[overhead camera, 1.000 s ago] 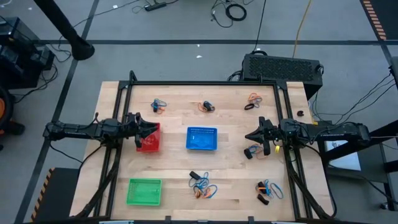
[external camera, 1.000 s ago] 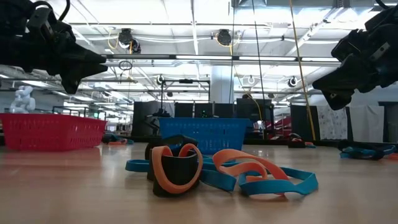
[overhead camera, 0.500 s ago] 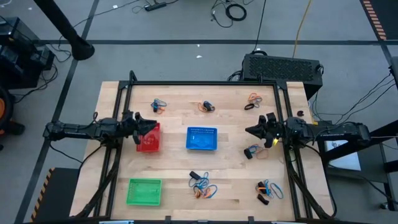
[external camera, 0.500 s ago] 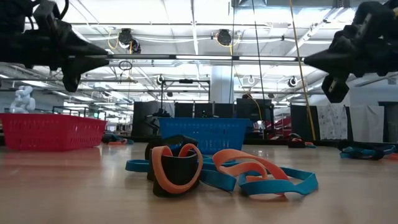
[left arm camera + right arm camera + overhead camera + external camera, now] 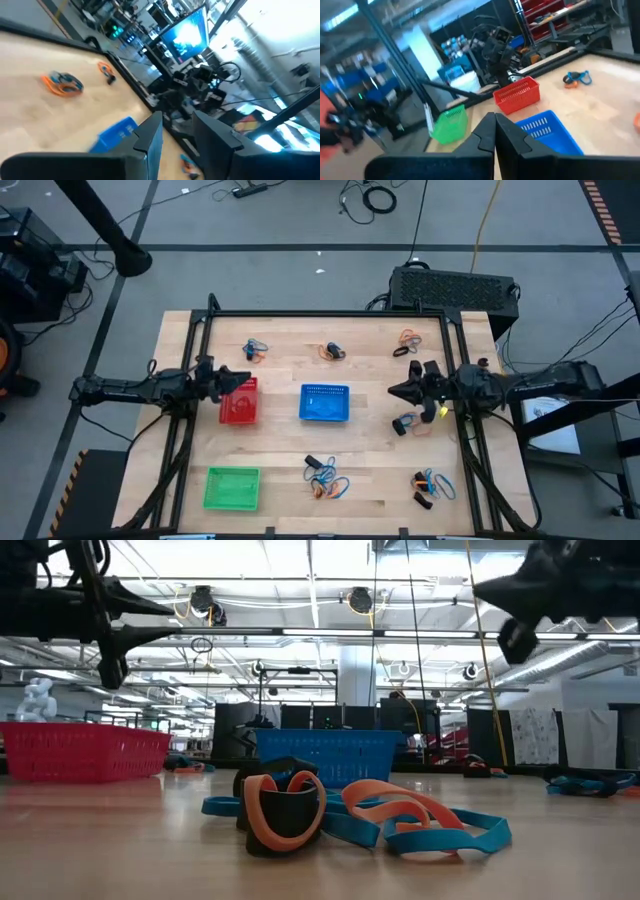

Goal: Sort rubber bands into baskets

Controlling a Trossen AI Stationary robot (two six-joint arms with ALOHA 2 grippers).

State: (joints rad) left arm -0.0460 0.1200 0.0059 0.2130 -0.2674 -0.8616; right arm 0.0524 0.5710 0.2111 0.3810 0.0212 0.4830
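Wooden worktop (image 5: 370,450) carries three baskets: the red basket (image 5: 239,400) at nine o'clock from the middle, the blue basket (image 5: 325,403) at the centre, the green basket (image 5: 232,488) toward seven o'clock. Rubber bands lie in small heaps: one pile (image 5: 327,478) at six o'clock, another (image 5: 430,486) at five, a clump (image 5: 409,423) at three, and three little clusters along the far edge at eleven (image 5: 255,350), twelve (image 5: 333,351) and one (image 5: 405,341).

At nine o'clock the left gripper (image 5: 234,378) hangs over the far rim of the red basket, fingers partly apart with nothing visible between them. At three o'clock the right gripper (image 5: 395,391) is raised above the worktop, fingers pressed together and empty.

Risks, as I judge them: the heaps are tangled, so a pinch into one could lift several colours at once and drop the wrong band into a basket. A thin loop could also slip from closed fingers, or snag on the basket mesh.

Seen from above, the red basket's long axis runs from twelve to six, the blue basket's and the green basket's from nine to three. Loops in the near pile lie flat or lean against a black one, with no common direction.
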